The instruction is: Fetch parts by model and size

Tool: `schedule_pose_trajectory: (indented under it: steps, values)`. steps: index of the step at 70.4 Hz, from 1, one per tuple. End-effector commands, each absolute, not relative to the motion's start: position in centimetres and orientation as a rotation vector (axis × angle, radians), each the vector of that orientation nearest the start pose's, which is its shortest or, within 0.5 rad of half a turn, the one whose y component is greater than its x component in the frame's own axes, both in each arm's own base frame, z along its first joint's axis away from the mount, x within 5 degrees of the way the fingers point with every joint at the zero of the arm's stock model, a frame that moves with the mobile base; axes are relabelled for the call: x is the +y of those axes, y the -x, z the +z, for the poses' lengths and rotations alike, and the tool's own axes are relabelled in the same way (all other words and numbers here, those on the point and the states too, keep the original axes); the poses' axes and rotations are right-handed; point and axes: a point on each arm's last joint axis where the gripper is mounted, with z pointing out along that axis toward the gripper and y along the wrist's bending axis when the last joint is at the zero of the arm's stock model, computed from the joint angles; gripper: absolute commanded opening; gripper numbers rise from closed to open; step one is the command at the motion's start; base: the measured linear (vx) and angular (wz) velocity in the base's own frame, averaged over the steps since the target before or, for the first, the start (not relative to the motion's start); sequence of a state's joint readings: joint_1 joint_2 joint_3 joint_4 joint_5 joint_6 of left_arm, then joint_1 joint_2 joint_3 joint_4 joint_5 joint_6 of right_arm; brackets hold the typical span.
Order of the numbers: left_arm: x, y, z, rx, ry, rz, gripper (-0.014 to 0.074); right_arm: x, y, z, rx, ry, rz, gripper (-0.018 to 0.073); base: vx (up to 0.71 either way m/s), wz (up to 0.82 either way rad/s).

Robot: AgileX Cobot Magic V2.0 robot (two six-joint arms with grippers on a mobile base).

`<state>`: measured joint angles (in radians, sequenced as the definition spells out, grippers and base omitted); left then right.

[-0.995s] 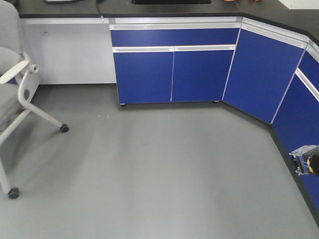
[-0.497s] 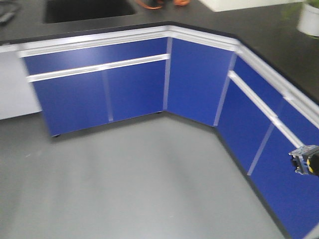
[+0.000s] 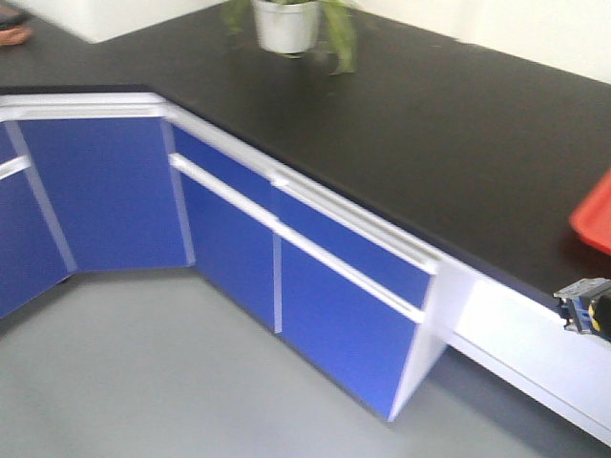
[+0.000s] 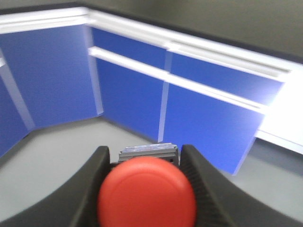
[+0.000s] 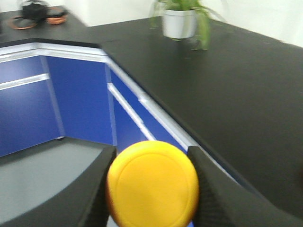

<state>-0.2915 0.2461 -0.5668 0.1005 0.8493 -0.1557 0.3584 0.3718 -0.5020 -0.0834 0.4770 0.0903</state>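
Note:
In the left wrist view my left gripper (image 4: 144, 158) is shut on the red-capped push-button part (image 4: 147, 191); its grey base sticks out between the black fingers (image 4: 97, 175). My right gripper (image 5: 151, 153) is shut on the yellow-capped push-button part (image 5: 152, 189), whose cap fills the gap between the fingers (image 5: 208, 184). In the front view only the bluish-grey base of a held part (image 3: 584, 305) shows, at the right edge, in front of the counter.
A black countertop (image 3: 430, 134) on blue cabinets (image 3: 315, 286) runs from the corner toward the right. On it stand a potted plant (image 3: 286, 24) at the back and a red tray (image 3: 597, 215) at the right edge. Grey floor (image 3: 143, 382) lies below.
The whole view has swung right: the chair and the straight cabinet run have left the view, and the corner counter, the plant and the red tray have come in. Both parts stay gripped.

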Motion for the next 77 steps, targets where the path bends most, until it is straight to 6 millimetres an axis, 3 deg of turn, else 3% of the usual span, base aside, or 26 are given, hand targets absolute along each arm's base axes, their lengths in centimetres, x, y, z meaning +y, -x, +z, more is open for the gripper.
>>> schedule_pose_trajectory:
  steps: [1, 47, 77]
  values:
    - [-0.65, -4.28, 32.34, 1.926, -0.158, -0.189, -0.0006, 2.46, -7.61, 32.99, 1.708, 0.282, 0.228, -0.001, 0.2, -0.89]
    - [-0.65, -4.28, 32.34, 1.926, -0.158, -0.189, -0.0006, 2.46, -7.61, 32.99, 1.708, 0.282, 0.228, -0.001, 0.2, -0.78]
    - [-0.65, -4.28, 32.34, 1.926, -0.158, -0.189, -0.0006, 2.46, -7.61, 32.99, 1.708, 0.282, 0.228, -0.001, 0.16, -0.57]
